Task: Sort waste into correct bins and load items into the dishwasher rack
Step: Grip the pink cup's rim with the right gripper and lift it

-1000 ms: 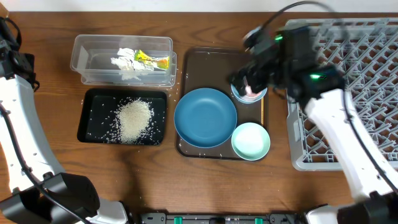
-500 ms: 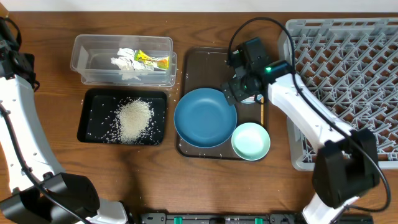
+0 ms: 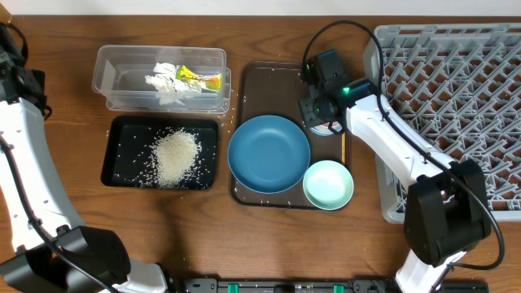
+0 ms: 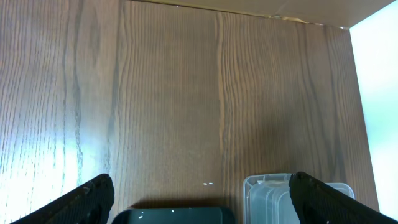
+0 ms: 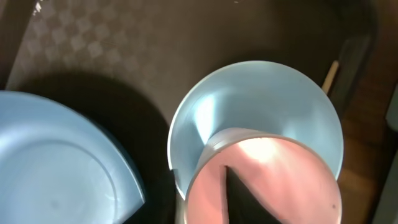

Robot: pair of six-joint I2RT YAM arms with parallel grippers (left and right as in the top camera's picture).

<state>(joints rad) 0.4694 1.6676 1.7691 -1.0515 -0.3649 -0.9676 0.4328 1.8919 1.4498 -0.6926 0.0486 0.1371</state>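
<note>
My right gripper [image 3: 319,110] is low over the back right of the brown tray. In the right wrist view one finger [image 5: 239,199] reaches inside the pink cup [image 5: 273,180], and the jaws are still partly open around its wall. The cup sits in a light-blue bowl [image 5: 249,93], next to the blue plate [image 3: 269,153]. A second mint bowl [image 3: 328,184] sits at the tray's front right. A chopstick [image 3: 343,146] lies along the tray's right edge. My left gripper [image 4: 202,205] is open above bare table. Rice [image 3: 175,156] lies in the black tray [image 3: 114,175]. Tissue [image 3: 163,84] and a wrapper [image 3: 199,79] lie in the clear container [image 3: 114,61].
The grey dishwasher rack [image 3: 456,81] fills the right side of the table. The brown serving tray [image 3: 269,89] holds the dishes. Loose rice grains are scattered around the black tray. My left arm runs along the table's left edge.
My right arm has swung in over the bowl and its jaws are around the pink cup's wall, not yet closed. The left arm has not moved.
</note>
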